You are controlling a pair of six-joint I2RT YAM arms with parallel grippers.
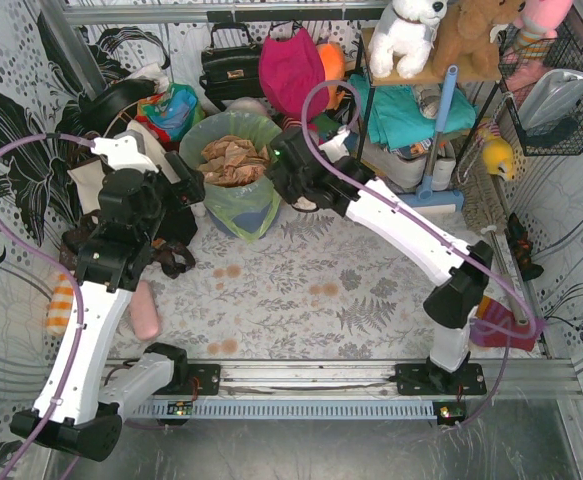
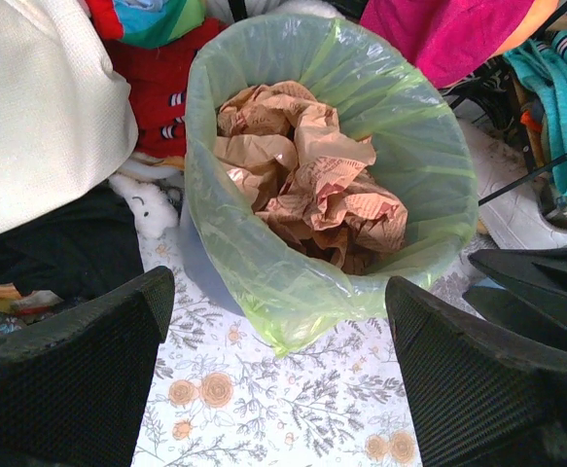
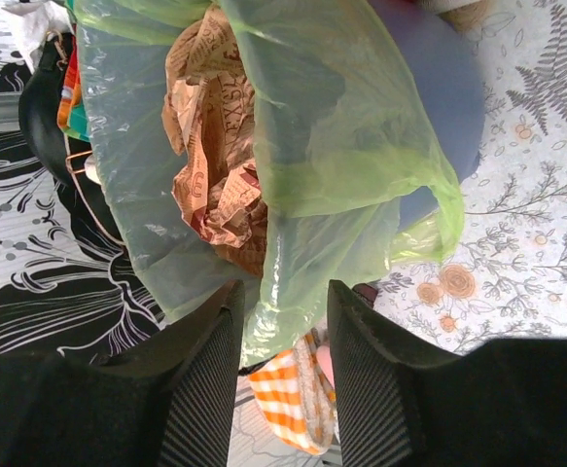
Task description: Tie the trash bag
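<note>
Trash bag point(image 2: 264, 263), thin translucent light-green plastic film, glossy and wrinkled, lines a round blue-grey bin point(image 3: 439, 97) at 11 o'clock on my floral-printed tablecloth point(image 2: 264, 399). Crumpled brown printed paper point(image 2: 302, 185) fills it. My left gripper point(image 2: 278, 292), at the bag's 8 o'clock, holds its ribbed black fingers spread wide, clear of the film. My right gripper point(image 3: 283, 302), at 3 o'clock, stands narrowly apart, a hanging fold of film between its fingers.

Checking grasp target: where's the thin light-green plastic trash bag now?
The trash bag lines the round blue-grey bin, far centre-left in top view, its edge between the right gripper's fingers.
</note>
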